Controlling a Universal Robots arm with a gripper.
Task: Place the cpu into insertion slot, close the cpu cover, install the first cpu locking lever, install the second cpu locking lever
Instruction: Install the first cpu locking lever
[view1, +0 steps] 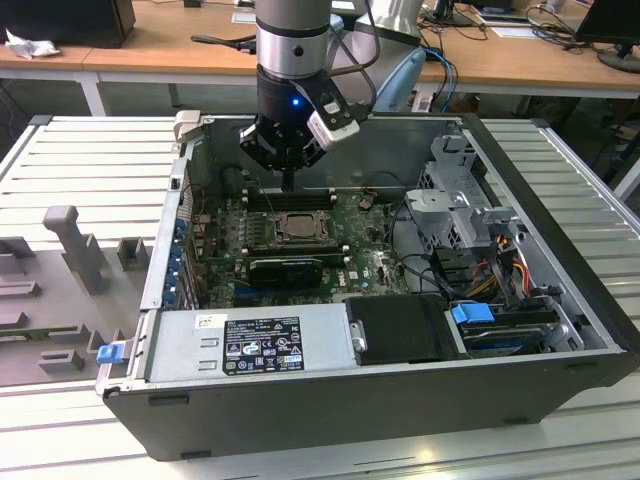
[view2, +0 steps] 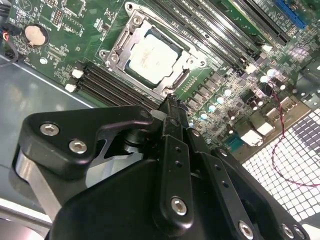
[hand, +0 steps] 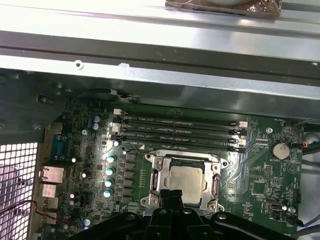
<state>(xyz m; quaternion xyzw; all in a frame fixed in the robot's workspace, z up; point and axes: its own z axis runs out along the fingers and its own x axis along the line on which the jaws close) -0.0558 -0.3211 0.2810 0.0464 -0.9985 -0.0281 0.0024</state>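
The small, flat, pale silvery-grey square cpu sits in the dark square insertion slot. The thin silvery metal frame of the cpu cover lies flat around it. The black hand hovers just over the slot's edge, fingers pressed together and holding nothing. Long black memory slots run beside it on the green circuit board, inside the open dark computer case.

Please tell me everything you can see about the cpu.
The cpu is a small flat square with a pale silvery-grey metal face. It lies level within the cut-out of the silvery cpu cover, whose frame lies around its edges, on the green motherboard. The gripper hangs by one edge; contact cannot be told.
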